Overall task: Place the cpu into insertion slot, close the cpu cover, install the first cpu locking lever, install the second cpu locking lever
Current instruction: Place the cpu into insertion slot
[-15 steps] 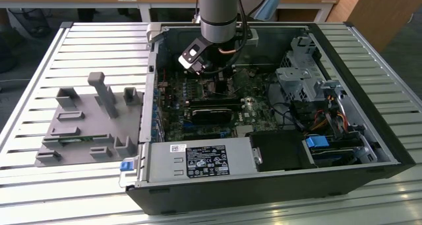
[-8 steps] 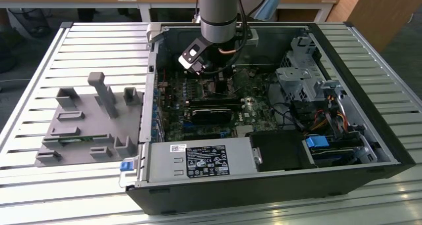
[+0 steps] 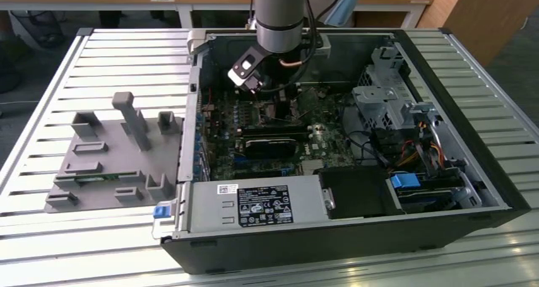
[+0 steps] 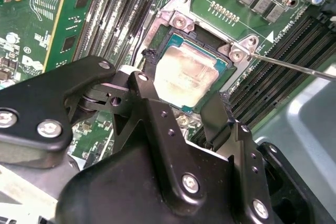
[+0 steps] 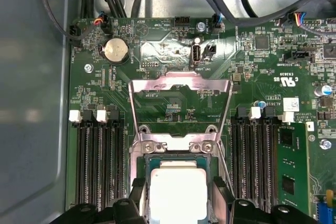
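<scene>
At the one insertion slot point(image 4: 178, 22), the gripper point(image 4: 185, 77) is open over one cpu point(image 5: 178, 190), one cpu cover point(image 5: 181, 83) open.

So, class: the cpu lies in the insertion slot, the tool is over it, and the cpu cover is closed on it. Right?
No. In the first wrist view the cpu cover is open, swung back off the insertion slot. The cpu does lie in the slot, with the tool over it.
</scene>
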{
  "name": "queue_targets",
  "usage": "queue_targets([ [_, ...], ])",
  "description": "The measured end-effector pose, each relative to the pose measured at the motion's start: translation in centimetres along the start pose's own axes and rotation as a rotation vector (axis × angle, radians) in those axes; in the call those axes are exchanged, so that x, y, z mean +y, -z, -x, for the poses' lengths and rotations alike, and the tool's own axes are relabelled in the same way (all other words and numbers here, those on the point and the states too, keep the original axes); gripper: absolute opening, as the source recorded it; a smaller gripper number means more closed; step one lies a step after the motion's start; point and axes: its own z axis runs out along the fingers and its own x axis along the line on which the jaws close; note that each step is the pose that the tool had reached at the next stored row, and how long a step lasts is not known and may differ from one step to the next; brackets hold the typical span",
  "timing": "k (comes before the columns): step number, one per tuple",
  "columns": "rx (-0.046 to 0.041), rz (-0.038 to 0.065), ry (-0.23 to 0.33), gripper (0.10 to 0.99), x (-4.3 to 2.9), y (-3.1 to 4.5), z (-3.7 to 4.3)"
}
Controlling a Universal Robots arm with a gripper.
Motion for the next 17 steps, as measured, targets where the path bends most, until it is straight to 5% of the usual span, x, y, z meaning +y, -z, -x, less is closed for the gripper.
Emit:
queue_targets([
  [5, -0.0001, -0.007, 0.000, 0.600, 0.16, 0.43, -0.02],
  [11, -0.0009, -0.032, 0.000, 0.357, 0.65, 0.87, -0.03],
  [17, -0.0011, -0.040, -0.001, 0.122, 0.71, 1.13, -0.03],
])
